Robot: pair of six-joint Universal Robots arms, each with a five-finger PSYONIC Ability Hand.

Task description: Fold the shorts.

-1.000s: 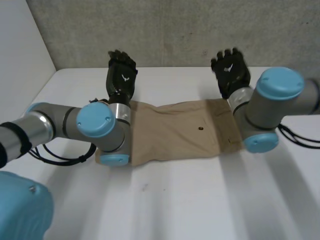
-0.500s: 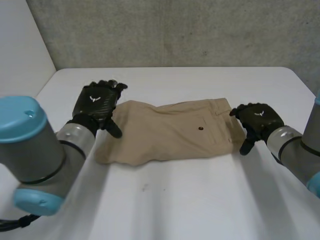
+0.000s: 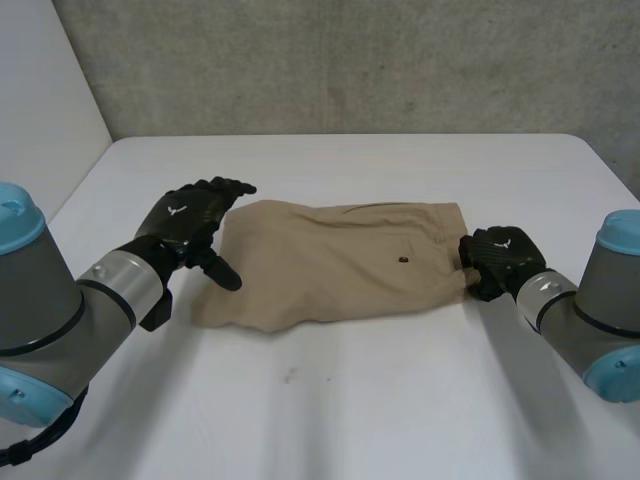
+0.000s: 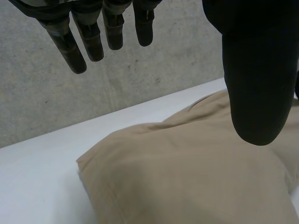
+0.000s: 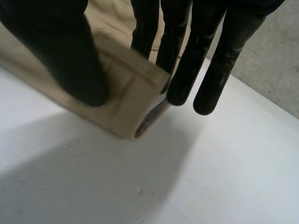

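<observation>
The tan shorts [image 3: 330,265] lie flat across the middle of the white table, waistband to the right and leg ends to the left. My left hand [image 3: 185,222] hovers over the leg end with straight, spread fingers; in the left wrist view its thumb [image 4: 257,70] hangs above the cloth [image 4: 187,177] without touching it. My right hand [image 3: 500,258] is at the near right corner of the waistband. In the right wrist view its thumb [image 5: 60,51] presses on top of the folded waistband corner [image 5: 121,102] with the fingers behind it, pinching the cloth.
The white table [image 3: 350,400] has bare room in front of and behind the shorts. A grey concrete wall [image 3: 350,60] rises along the far edge. A small dark button [image 3: 402,259] sits on the shorts near the waistband.
Both arms have swung from over the shorts out to the two ends. The right hand has closed on the waistband corner. The left hand stays open.
</observation>
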